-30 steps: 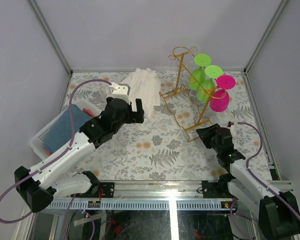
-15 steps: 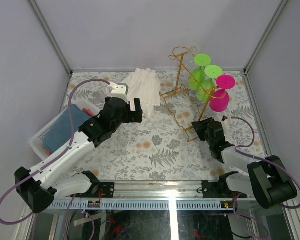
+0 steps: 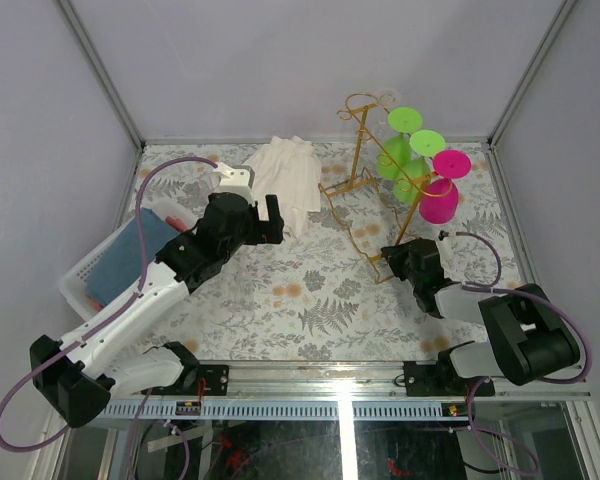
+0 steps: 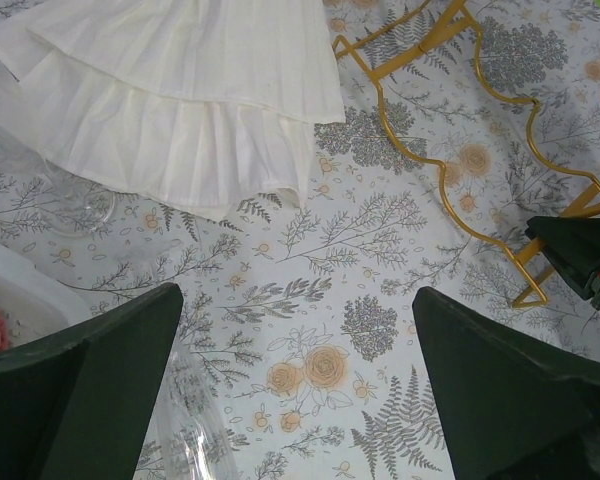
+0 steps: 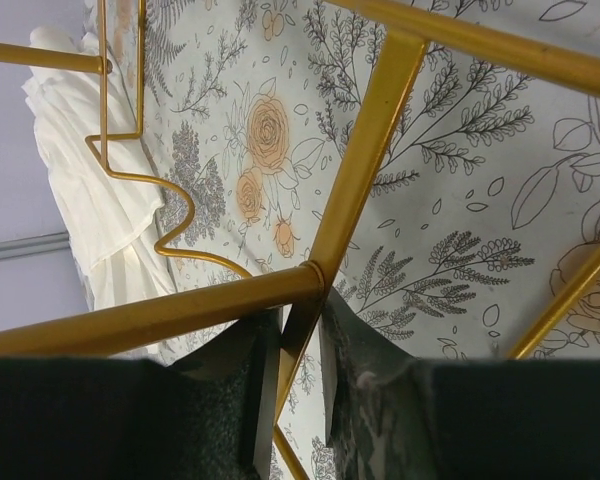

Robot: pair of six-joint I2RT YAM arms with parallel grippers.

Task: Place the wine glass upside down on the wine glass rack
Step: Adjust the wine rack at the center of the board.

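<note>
The gold wire wine glass rack (image 3: 365, 180) stands at the back right of the table. My right gripper (image 3: 400, 262) is at its near foot. In the right wrist view the two fingers press on either side of a gold bar (image 5: 298, 340) of the rack's base, just below a joint. A clear wine glass (image 4: 185, 440) lies on the floral table beside my left gripper's left finger (image 4: 80, 390), untouched. The left gripper (image 4: 295, 330) hovers wide open over bare table in front of the cloth. In the top view the glass is hidden under the left arm.
Green glasses (image 3: 405, 150) and a pink glass (image 3: 442, 195) hang upside down on the rack. A white folded cloth (image 3: 290, 175) lies at the back middle. A white basket (image 3: 80, 275) holding a blue cloth (image 3: 130, 255) sits at the left edge. Frame posts border the table.
The right arm has folded in toward the rack's near foot and its fingers have closed on the gold bar. The left gripper has drifted slightly left, still wide open.
</note>
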